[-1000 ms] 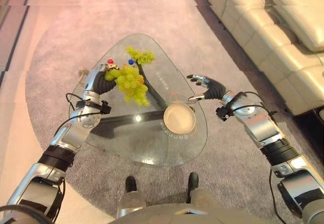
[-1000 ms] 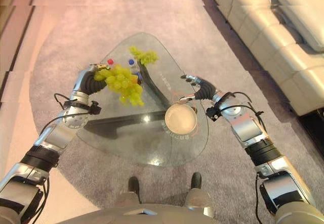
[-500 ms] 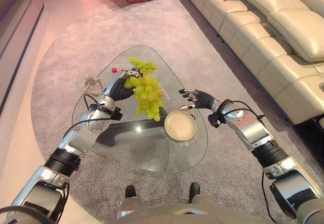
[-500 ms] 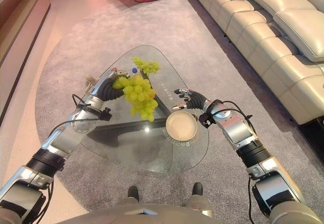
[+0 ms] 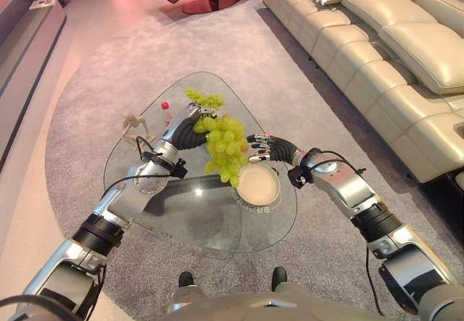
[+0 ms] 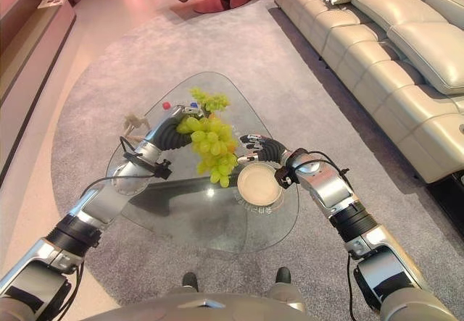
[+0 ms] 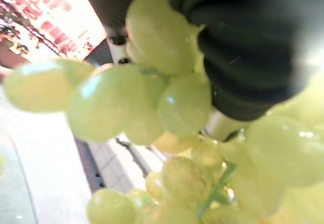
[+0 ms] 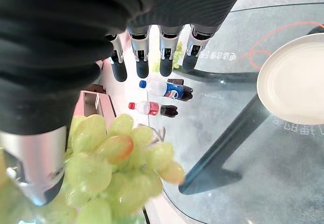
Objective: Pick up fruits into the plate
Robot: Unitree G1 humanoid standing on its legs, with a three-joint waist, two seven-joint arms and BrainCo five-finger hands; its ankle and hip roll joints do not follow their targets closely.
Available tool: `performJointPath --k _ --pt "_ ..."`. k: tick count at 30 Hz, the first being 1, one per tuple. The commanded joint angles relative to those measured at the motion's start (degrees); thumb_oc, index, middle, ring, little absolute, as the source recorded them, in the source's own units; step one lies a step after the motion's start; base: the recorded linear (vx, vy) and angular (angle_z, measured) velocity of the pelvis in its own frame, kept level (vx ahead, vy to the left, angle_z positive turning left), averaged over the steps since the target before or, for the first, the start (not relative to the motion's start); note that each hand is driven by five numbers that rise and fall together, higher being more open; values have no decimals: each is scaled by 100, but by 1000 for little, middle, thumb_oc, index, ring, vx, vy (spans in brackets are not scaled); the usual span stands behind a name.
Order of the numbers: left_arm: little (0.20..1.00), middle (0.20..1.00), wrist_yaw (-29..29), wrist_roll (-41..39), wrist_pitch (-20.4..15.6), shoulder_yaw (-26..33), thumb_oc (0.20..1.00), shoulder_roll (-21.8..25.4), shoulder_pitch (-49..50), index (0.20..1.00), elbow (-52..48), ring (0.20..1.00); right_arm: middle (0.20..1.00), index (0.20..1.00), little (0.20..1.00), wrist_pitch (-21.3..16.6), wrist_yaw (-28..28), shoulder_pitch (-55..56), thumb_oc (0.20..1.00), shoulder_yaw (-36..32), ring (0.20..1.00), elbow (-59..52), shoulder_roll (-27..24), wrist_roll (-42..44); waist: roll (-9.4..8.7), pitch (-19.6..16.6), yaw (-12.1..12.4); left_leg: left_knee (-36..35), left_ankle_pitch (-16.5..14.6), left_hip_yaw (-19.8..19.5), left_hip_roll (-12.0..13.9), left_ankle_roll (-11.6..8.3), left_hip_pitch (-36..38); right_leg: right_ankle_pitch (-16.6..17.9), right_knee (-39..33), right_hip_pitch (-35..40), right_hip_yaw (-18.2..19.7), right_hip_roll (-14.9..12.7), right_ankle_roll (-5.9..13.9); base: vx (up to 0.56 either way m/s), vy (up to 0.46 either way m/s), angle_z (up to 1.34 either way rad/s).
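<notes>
The robot's left hand (image 5: 183, 134) is holding a big bunch of green grapes (image 5: 225, 147) up in the air over the glass table (image 5: 217, 223). Its fingers are curled round the top of the bunch, and the grapes are hanging down from it. The bottom of the bunch is hanging just beside the white plate (image 5: 258, 183), near the plate's left edge. In the left wrist view the grapes (image 7: 167, 133) are sitting right up against the dark ribbed cover of the hand.

The right hand (image 5: 274, 148) is reaching in from the other side. Its fingers are straight and a little spread, and they are holding nothing. The fingertips are pointing at the hanging grapes and are very close to them, above the far edge of the plate. It is hard to tell if they are touching the bunch. In the right wrist view the fingers (image 8: 152, 57) are sticking out in a row, with the grapes (image 8: 116, 168) close by.

The plate is sitting on the right part of the table and has no fruit in it. A second, smaller bunch of green grapes (image 5: 204, 99) is lying on the far part of the table. Two small bottles, one with a red cap (image 5: 166, 111) and one with a blue cap (image 8: 162, 89), are standing near it. A small pale figure (image 5: 133, 123) is at the table's left edge. A cream sofa (image 5: 391, 53) is standing well apart on the right, on the grey rug (image 5: 94, 82).
</notes>
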Motion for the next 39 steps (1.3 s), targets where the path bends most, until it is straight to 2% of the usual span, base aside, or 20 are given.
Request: performJointPath --k 1,19,27,39 --pt "200 200 96 -220 -393 -75 200 -56 -528 200 -281 200 1000 1000 1000 -86 -139 -560 1000 203 1000 -59 163 242 -118 -117 39 291 -573 205 -3 93 -105 -563 430 146 -431 -182 113 0 0 0" --pt "200 200 250 -288 -513 -394 200 -349 -862 200 -357 200 1000 1000 1000 256 -338 -808 1000 437 1000 -218 434 549 -114 -177 -47 234 -544 179 46 80 -41 -665 466 203 -302 -71 59 0 0 0" --pt "200 200 258 -801 -678 -308 200 -585 -935 200 -527 200 1000 1000 1000 292 -380 -761 1000 475 1000 -279 529 639 -130 -232 -52 204 -498 199 82 50 -40 -653 435 232 -330 -51 38 0 0 0" --pt "200 200 -128 -1618 -561 -355 200 -981 -949 200 -752 200 1000 1000 1000 196 -733 -845 1000 484 1000 -235 772 972 -124 -289 -43 222 -498 221 99 54 -46 -655 459 237 -366 -61 29 0 0 0"
